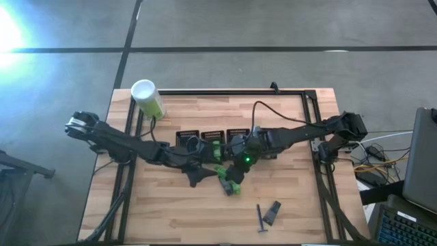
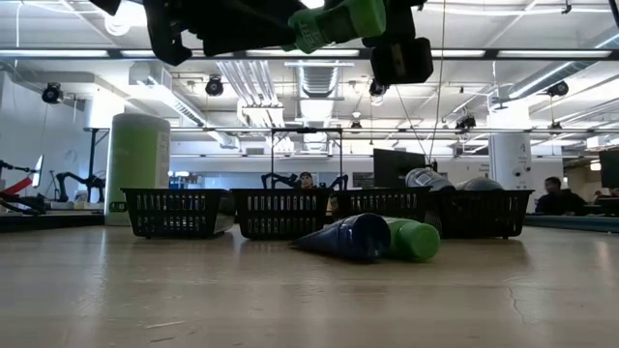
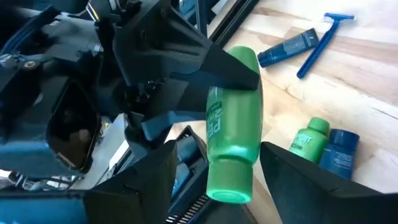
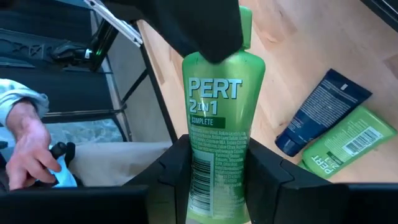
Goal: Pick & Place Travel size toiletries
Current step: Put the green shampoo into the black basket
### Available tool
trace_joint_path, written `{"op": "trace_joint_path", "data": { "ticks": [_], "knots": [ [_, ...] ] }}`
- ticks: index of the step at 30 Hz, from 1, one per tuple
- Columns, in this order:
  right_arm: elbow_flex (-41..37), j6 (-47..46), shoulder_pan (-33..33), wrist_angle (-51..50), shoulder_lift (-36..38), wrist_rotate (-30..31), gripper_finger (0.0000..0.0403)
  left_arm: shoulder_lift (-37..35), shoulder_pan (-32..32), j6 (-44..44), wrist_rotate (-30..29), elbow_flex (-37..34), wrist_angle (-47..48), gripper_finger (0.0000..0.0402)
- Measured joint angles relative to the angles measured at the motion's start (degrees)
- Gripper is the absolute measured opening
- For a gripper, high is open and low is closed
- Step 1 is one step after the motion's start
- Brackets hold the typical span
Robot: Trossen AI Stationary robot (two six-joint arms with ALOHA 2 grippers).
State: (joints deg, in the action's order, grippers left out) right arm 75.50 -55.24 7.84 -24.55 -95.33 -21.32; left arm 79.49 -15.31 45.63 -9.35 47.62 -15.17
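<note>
Held item: a green bottle (image 4: 217,124), aloft above the tabletop (image 1: 171,212), near the trays (image 2: 290,213).
Right gripper (image 4: 214,165): fingers clamped on its tail end.
Left gripper (image 3: 214,171): fingers spread, straddling the cap end, not gripping.
Axis: bottle ran lengthwise between both grippers.

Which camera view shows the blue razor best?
The left wrist view: the blue razor lies clear beside a dark blue tube. The high view shows it only as a thin dark stick. The low and right wrist views miss it.

Open-plan robotics lab, exposed ceiling ducts (image 2: 319,82)
</note>
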Motion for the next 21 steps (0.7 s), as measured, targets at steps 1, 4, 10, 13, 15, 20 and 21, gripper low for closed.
{"op": "trace_joint_path", "data": {
  "ticks": [1, 4, 10, 13, 15, 20, 21],
  "knots": [
    [0.0, 0.1, 0.0, 0.1, 0.0, -0.1, 0.0103, 0.6, 0.1, 0.0, 0.5, 0.5, 0.1, 0.0234],
    [0.0, 0.2, 0.0, 0.6, 0.0, -0.3, 0.0103, 2.4, 0.4, -0.5, 1.9, 1.3, 0.3, 0.0234],
    [0.0, 1.1, 0.0, 1.1, 0.0, -0.3, 0.0102, 4.2, 0.5, -0.7, 2.3, 3.2, 0.0, 0.0229],
    [0.0, 1.3, 0.0, 1.2, 0.0, -0.3, 0.0103, 4.3, 0.4, -0.7, 2.3, 3.3, 0.3, 0.0215],
    [0.0, 1.3, 0.0, 1.2, 0.0, -0.2, 0.0103, 4.2, 0.5, -0.7, 2.2, 3.3, 0.3, 0.0201],
    [0.0, 1.6, 0.0, 1.2, 0.0, -0.2, 0.0102, 4.1, 0.4, -0.8, 1.9, 3.2, 1.2, 0.0155],
    [0.0, 1.6, -0.1, 1.2, 0.0, -0.2, 0.0104, 4.1, 0.4, -0.9, 1.8, 3.3, 1.3, 0.0147]
  ]
}}
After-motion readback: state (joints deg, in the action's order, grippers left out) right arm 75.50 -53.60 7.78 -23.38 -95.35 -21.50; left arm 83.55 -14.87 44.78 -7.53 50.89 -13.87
